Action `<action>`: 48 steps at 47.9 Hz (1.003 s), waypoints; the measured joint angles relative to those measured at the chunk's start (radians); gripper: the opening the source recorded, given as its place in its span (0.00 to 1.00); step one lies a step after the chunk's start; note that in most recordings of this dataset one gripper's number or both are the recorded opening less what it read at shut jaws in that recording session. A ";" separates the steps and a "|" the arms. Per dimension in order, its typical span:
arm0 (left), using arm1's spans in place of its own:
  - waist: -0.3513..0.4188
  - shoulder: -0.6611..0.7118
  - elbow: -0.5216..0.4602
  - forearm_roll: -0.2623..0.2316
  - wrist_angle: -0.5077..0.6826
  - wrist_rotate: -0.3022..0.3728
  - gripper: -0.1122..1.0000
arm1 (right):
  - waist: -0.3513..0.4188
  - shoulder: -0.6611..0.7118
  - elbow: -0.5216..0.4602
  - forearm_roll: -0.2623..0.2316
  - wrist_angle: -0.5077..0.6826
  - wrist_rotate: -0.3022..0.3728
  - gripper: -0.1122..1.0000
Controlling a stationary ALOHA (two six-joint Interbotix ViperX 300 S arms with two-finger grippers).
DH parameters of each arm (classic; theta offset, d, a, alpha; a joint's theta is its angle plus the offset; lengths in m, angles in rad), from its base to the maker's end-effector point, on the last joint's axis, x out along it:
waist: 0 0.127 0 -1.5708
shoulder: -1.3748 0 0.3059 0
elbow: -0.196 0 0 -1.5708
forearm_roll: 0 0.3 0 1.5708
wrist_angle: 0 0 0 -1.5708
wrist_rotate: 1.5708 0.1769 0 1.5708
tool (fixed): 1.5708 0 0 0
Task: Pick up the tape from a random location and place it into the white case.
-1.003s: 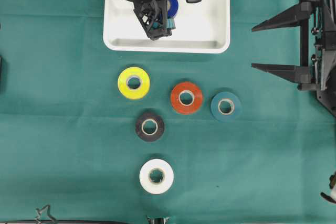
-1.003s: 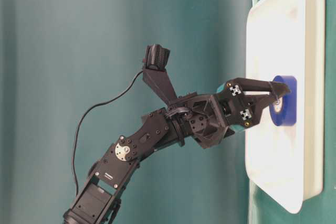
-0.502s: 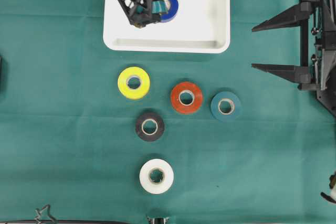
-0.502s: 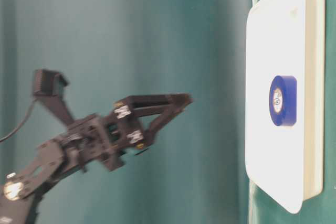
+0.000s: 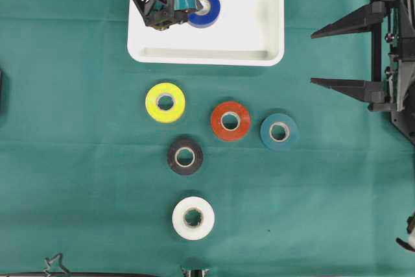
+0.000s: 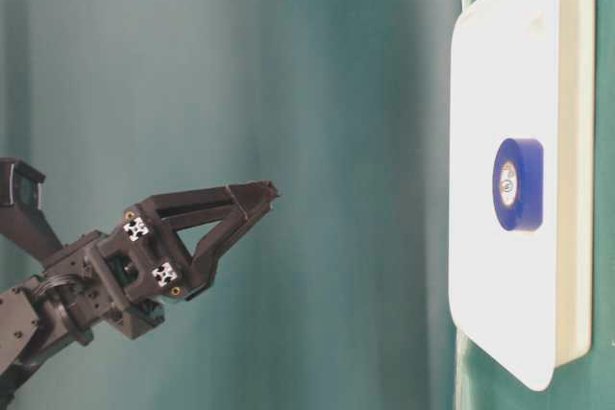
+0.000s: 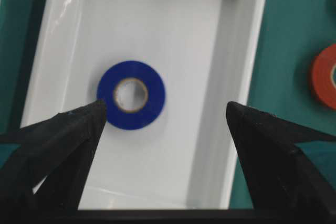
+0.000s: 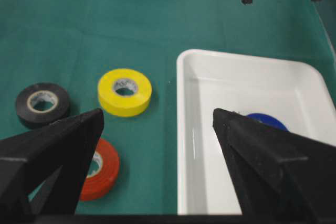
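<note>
Now left claw [image 7: 165,124] agape (empty) above blue tape [image 7: 131,94] in white case [image 7: 210,51].

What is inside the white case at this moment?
One blue tape roll lies flat inside the white case. In the overhead view, the left gripper covers the case's left part.

Blue tape [image 8: 265,121] half hidden behind right pincer finger [image 8: 273,166], orange tape [image 7: 324,76] partly hidden by left one
</note>
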 measured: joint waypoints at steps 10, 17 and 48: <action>-0.084 0.000 0.002 0.000 -0.002 -0.006 0.99 | 0.000 0.000 -0.009 0.000 0.009 0.000 0.93; -0.172 0.000 0.011 0.000 -0.032 -0.003 0.99 | 0.000 0.000 -0.011 0.000 0.011 0.000 0.93; -0.201 -0.215 0.258 -0.003 -0.255 -0.009 0.99 | 0.000 -0.018 -0.015 0.000 0.040 0.003 0.93</action>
